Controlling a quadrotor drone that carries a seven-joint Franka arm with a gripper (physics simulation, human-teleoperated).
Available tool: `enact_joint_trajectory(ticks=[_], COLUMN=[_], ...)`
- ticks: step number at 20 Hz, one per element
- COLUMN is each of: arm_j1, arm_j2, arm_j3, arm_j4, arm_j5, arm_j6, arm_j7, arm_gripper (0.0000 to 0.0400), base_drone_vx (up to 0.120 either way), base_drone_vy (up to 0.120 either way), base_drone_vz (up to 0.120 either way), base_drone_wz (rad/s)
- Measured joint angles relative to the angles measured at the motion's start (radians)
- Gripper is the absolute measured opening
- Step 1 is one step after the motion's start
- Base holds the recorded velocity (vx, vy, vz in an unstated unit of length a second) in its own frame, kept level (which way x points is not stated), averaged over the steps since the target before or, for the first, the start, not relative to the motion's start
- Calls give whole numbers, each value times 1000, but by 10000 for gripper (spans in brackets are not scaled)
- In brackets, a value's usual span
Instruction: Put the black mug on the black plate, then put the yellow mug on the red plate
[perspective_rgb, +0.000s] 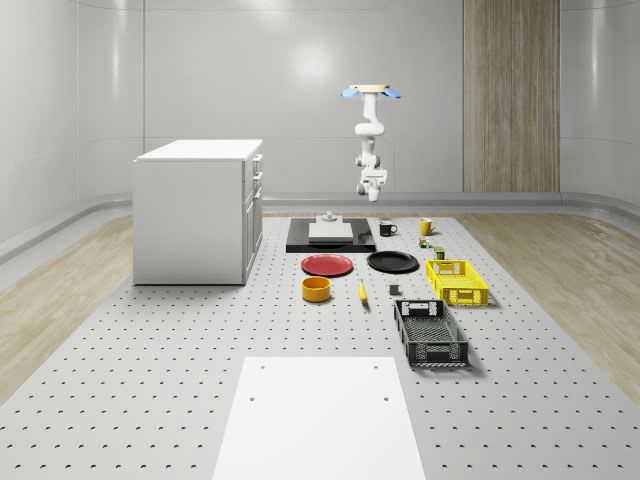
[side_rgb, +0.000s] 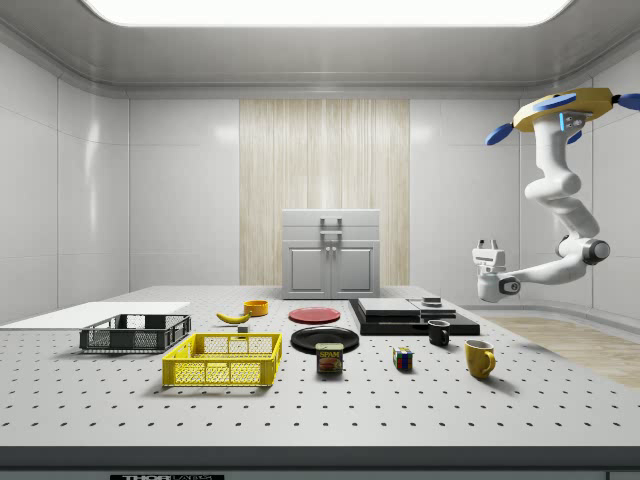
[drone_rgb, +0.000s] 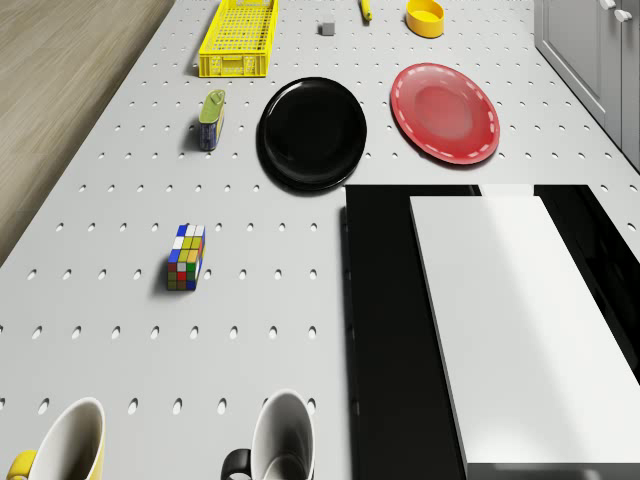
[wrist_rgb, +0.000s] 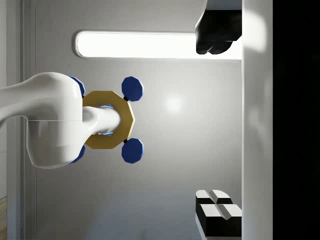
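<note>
Hovering high behind the black mug (perspective_rgb: 387, 228), the drone (perspective_rgb: 371, 91) holds its jaws (side_rgb: 488, 249) raised (spread, pinching nothing). Mug stands on the desk (perspective_rgb: 150, 380), beyond the black plate (perspective_rgb: 392, 262); likely pre-approach.

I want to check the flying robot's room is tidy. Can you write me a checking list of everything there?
Surface: grey table with rows of holes.
Job's things: black mug and yellow mug stand on the table; black plate and red plate bare.
Clutter: yellow crate, black crate, puzzle cube, can, banana, yellow bowl.
Pincer: pincer pointing up, above the mugs, holding nothing; drone hovers high.
Cables: nothing seen.
Surroundings: white cabinet, wood wall panel.
</note>
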Motion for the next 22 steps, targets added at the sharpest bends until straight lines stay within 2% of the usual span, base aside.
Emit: enact_joint_trajectory(ticks=[22], arm_j1=[-11], arm_j2=[-12], arm_j3=[33], arm_j4=[-12], arm_j5=[-44], arm_j6=[17], arm_j7=[5], arm_gripper=[400], base_drone_vx=[120], base_drone_vy=[0], base_drone_vz=[0], base_drone_wz=[0])
